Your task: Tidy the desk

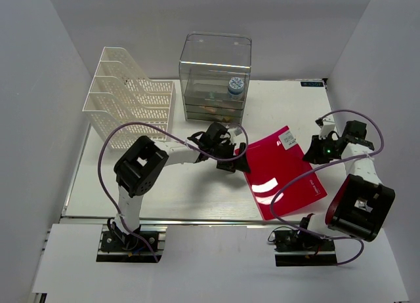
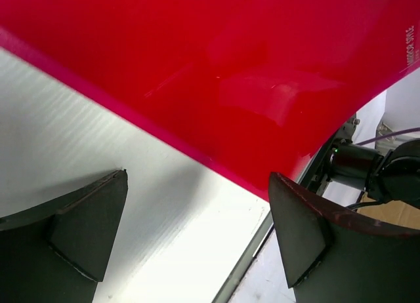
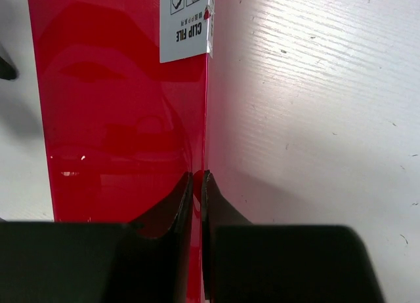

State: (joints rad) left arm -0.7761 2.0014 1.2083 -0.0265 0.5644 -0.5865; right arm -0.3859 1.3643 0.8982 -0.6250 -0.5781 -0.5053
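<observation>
Your right gripper [image 3: 198, 176] pinches one edge of the glossy red plastic clip file [image 3: 118, 119] on the large white table [image 3: 315, 106]. So thin a hold may slip if you lift. Your left gripper [image 2: 197, 185] gapes wide at the opposite edge. The white mesh file rack [image 1: 131, 100] shows nothing in its slots. The clear plastic drawer box [image 1: 215, 60] holds small, indistinct items.
</observation>
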